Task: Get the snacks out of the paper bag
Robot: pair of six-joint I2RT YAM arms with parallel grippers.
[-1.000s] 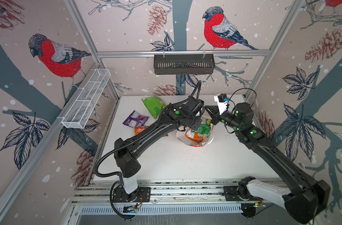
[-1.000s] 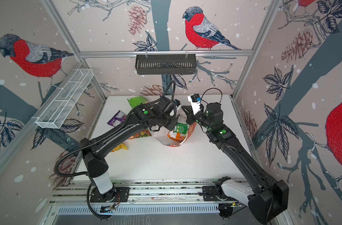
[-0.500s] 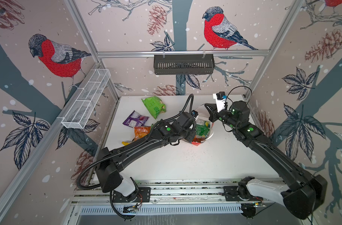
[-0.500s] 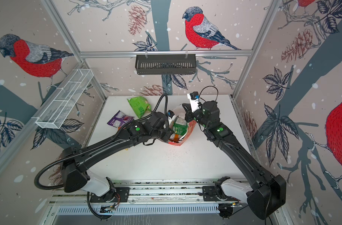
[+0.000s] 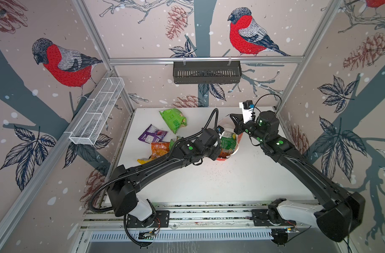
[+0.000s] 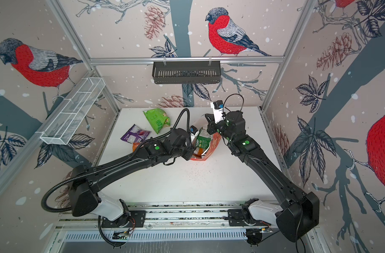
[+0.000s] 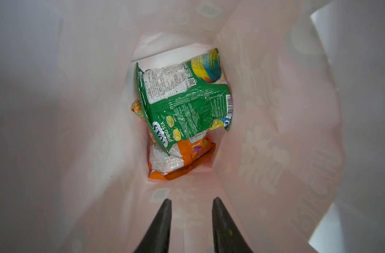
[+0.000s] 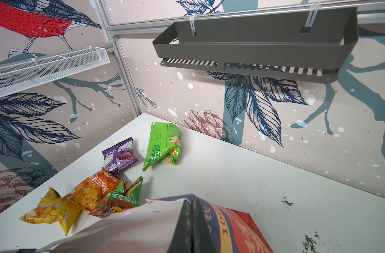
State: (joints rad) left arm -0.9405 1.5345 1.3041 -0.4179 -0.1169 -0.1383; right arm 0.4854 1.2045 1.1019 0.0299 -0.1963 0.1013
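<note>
Dark slotted shelf (image 5: pixel 206 72) and white wire basket (image 5: pixel 97 116) hang above the table (image 5: pixel 209 181).

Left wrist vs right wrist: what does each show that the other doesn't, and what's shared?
Left wrist only: the bag's white inside, a green Spring Tea packet over an orange one at the bottom, left gripper open, short of them. Right wrist only: the table with five packets out, bright green, purple, orange, yellow, green-red, and two wall shelves. Shared: the paper bag.

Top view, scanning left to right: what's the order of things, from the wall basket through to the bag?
white wire basket → purple packet → bright green packet → paper bag. The yellow packet, orange packet and green-red packet overlap the purple one sideways, so they are skipped.
</note>
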